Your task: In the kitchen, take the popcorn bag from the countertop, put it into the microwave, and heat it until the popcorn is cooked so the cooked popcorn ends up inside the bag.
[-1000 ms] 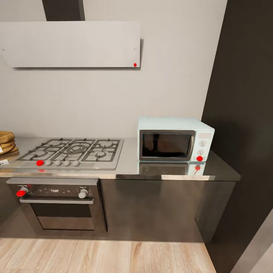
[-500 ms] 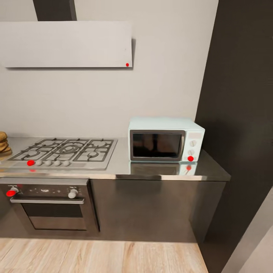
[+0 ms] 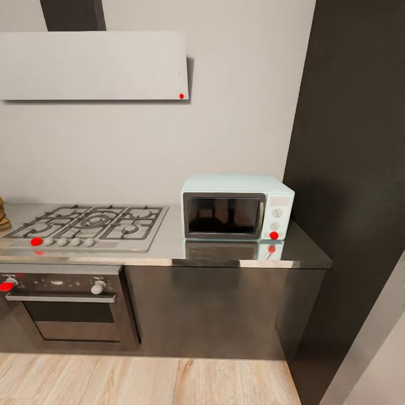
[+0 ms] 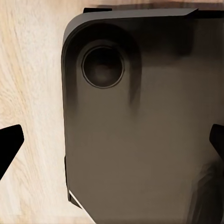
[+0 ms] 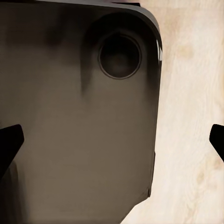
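Note:
The pale mint-blue microwave (image 3: 236,209) stands with its dark glass door shut at the right end of the glossy steel countertop (image 3: 169,250). The popcorn bag and its popcorn are out of view. In the left wrist view my left gripper (image 4: 112,144) hangs open above my own dark base (image 4: 140,93) and the wooden floor, its dark fingertips (image 4: 10,144) far apart. My right gripper (image 5: 112,142) is open in the same way over the base, with nothing between its fingers.
A steel gas hob (image 3: 84,222) lies left of the microwave, with a built-in oven (image 3: 62,304) under it and a grey hood (image 3: 93,64) above. A tall dark panel (image 3: 354,169) closes the counter's right end. Light wooden floor (image 3: 140,382) runs along the cabinets.
The whole head view has shifted: the camera has turned or moved to the right, so the microwave and hob sit further left in the picture. Nothing on the counter has moved.

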You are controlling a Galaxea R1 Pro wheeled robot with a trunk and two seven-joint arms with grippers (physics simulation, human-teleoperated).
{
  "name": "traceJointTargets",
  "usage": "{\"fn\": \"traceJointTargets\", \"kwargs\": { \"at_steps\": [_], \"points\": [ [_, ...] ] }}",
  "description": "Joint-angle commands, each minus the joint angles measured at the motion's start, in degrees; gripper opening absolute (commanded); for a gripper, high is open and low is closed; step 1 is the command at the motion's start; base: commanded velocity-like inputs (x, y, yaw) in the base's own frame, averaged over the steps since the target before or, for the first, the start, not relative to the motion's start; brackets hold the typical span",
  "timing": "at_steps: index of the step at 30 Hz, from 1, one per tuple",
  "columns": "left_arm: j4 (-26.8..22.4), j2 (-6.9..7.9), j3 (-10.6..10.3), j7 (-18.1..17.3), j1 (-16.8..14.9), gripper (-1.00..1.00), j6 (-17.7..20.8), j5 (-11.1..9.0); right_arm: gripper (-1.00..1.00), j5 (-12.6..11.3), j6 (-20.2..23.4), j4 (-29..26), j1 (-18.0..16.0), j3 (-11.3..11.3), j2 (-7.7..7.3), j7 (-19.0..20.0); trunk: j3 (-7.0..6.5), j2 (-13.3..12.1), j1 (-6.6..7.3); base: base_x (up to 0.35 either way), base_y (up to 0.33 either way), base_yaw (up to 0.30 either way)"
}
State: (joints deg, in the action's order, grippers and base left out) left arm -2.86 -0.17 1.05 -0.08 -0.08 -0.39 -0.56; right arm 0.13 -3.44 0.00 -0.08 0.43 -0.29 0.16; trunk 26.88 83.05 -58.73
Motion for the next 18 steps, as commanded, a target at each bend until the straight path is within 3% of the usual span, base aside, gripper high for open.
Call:
{"fn": "traceJointTargets", "kwargs": {
  "at_steps": [1,6,18],
  "points": [
    [-0.02,-0.01,0.1,-0.01,-0.01,1.0,-0.04,-0.06,1.0,0.02,-0.16,0.0,-0.01,0.03,0.0,0.02,0.05,0.02,0.0,0.0,-0.002,0.0],
    [0.02,-0.01,0.1,-0.01,-0.01,1.0,0.01,-0.06,1.0,0.05,-0.16,0.0,-0.01,0.07,0.03,0.02,0.05,0.02,0.0,0.02,-0.001,0.0],
    [0.05,-0.01,0.1,-0.01,-0.01,1.0,-0.02,-0.06,1.0,0.07,-0.16,0.0,-0.01,0.1,0.23,0.02,0.05,0.02,0.0,0.174,0.0,0.0]
  ]
}}
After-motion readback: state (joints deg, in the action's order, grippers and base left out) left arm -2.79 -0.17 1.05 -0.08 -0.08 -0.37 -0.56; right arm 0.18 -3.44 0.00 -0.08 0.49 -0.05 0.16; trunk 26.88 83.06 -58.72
